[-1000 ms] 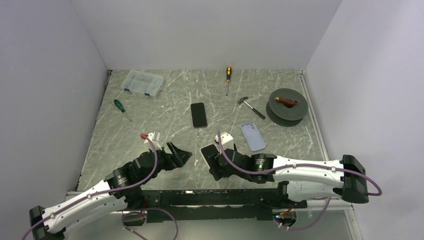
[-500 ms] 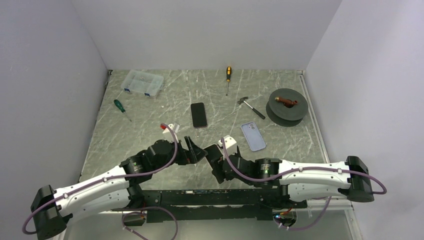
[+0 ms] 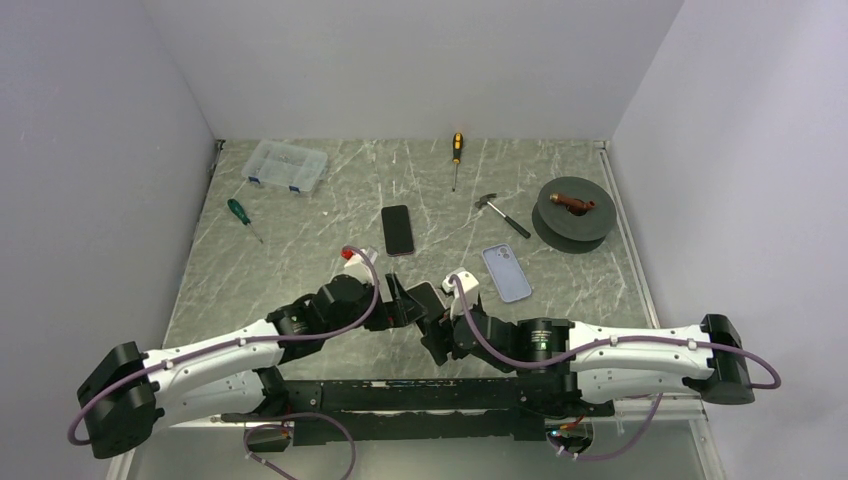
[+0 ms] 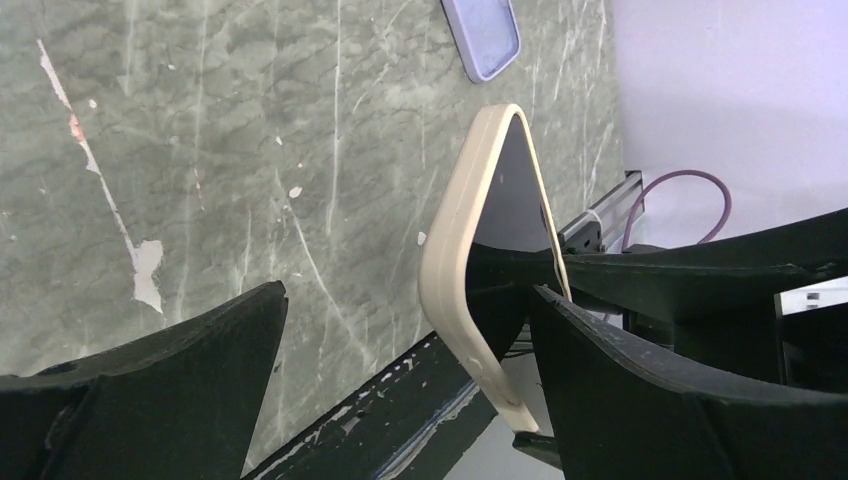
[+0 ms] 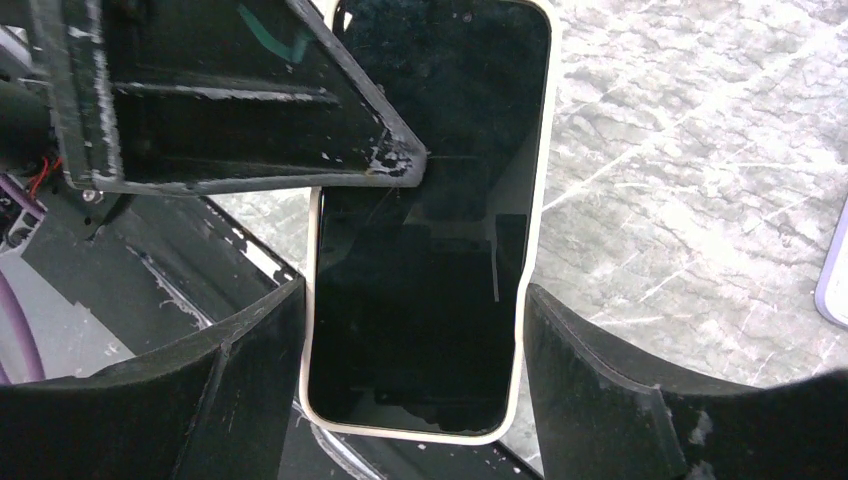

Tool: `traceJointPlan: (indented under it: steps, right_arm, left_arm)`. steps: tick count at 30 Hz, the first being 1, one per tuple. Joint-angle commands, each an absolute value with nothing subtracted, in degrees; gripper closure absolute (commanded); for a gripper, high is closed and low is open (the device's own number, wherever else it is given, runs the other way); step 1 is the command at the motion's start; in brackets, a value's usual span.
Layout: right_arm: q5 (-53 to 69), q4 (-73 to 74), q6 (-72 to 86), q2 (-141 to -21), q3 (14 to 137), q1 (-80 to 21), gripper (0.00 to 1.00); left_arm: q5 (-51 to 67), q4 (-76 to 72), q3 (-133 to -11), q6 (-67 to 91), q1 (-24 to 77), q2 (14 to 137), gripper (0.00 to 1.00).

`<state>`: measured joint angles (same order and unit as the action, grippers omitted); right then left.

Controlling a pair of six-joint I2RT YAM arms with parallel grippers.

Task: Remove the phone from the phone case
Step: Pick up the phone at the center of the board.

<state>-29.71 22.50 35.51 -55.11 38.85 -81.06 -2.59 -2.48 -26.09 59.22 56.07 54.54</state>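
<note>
A phone with a dark screen (image 5: 430, 230) sits in a cream case (image 5: 536, 230). My right gripper (image 5: 415, 400) is shut on its lower end, one finger on each long edge, and holds it tilted above the near part of the table (image 3: 425, 297). My left gripper (image 4: 410, 350) is open. The cream case (image 4: 455, 260) stands edge-on between its fingers, close to the right-hand finger (image 4: 650, 380) on the screen side and apart from the other. One left finger (image 5: 250, 100) crosses the screen's upper left in the right wrist view. In the top view the two grippers meet (image 3: 405, 300).
A second dark phone (image 3: 397, 229) lies mid-table. An empty lavender case (image 3: 507, 272) lies to its right. A hammer (image 3: 502, 214), orange screwdriver (image 3: 456, 155), green screwdriver (image 3: 240, 215), clear box (image 3: 286, 165) and grey spool (image 3: 573, 208) lie farther back.
My left arm has swung right and forward until its open fingers straddle the held phone. My right gripper has risen slightly with the phone.
</note>
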Motion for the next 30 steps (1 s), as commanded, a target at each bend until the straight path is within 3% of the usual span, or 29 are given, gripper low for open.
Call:
traceJointPlan:
  steps: [1,7,26,30]
  right_arm:
    - [-31.93,17.15,34.56,-52.77,39.86,-81.71,1.0]
    - [-31.77,16.28,34.74,-51.5,38.95,-81.99,1.0]
    - [-31.82,16.24,34.72,-51.43,39.16,-82.6,1.0]
    - [-31.82,16.28,34.8,-51.66,39.52,-82.79,1.0]
  left_arm:
    - [-0.53,-8.76,-27.91,60.71,55.76,55.37,0.04]
    - [-0.53,-17.12,-25.44,61.55,55.6,54.0,0.1]
    - [4.41,-22.76,-25.61,62.49,55.59,57.47,0.52]
    - [4.33,-22.85,-25.38,62.34,55.6,56.72,0.66]
